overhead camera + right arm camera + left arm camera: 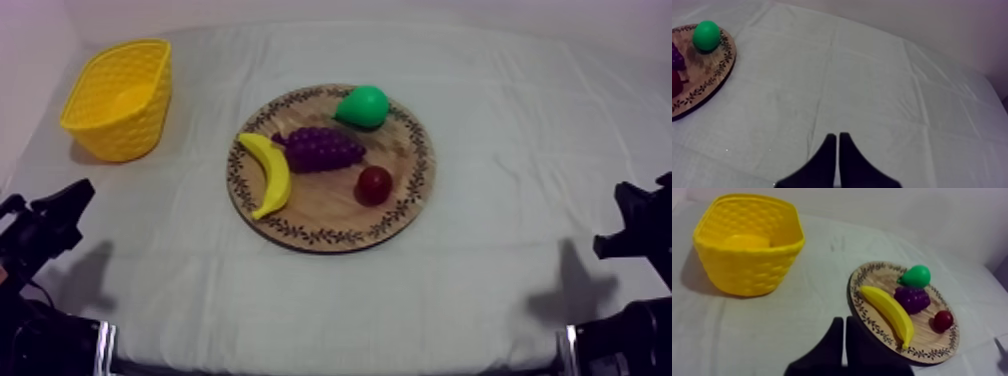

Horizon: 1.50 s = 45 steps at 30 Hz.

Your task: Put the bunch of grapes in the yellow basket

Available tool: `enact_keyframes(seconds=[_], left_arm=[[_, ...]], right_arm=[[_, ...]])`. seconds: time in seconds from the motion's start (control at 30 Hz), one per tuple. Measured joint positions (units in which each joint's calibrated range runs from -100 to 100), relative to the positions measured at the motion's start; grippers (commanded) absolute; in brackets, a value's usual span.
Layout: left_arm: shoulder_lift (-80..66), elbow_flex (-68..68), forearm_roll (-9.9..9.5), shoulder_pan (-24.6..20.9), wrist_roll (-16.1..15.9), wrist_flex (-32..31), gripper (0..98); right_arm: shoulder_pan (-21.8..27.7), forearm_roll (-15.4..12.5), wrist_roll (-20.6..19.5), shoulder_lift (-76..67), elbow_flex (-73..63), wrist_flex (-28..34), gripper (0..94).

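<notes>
– Left gripper (842, 319): fingers pressed together into a narrow wedge, holding nothing. It sits low over the cloth (500, 250), well to the left of the wooden board (320, 205). Other side?
– Right gripper (837, 134): same, fingers together, nothing held. It is over bare cloth, with the board well off to one side.
– Where is the target?
– The bunch of grapes (322, 149) lies on the board, about mid-board. The banana (268, 172) is just beside it on the basket side, one tip close to the stem end. The pear (362, 105) is near the far rim. The small red fruit (373, 185) is just beside the bunch, nearer the front.
– Drop point?
– The yellow basket (120, 100) stands upright at the table's far left, well apart from the board, closer to the left arm.
</notes>
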Motion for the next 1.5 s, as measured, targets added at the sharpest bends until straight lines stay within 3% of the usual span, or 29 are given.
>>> enact_keyframes(seconds=[0.27, 0.67, 1.1, 1.5], left_arm=[[8.3, -0.4, 0.87, 1.0, -4.1, -3.2, 0.0], [25.7, -9.3, 2.13, 2.4, -7.6, -4.1, 0.0], [46.9, -34.4, 0.04, 5.5, -13.1, 11.1, 0.0], [68.5, -58.5, -0.42, 9.1, -22.4, 28.2, 0.0]], right_arm=[[0.0, 0.0, 0.0, 0.0, 0.0, 0.0, 0.3], [0.0, 0.0, 0.0, 0.0, 0.0, 0.0, 0.3], [0.0, 0.0, 0.0, 0.0, 0.0, 0.0, 0.3], [0.0, 0.0, 0.0, 0.0, 0.0, 0.0, 0.3]])
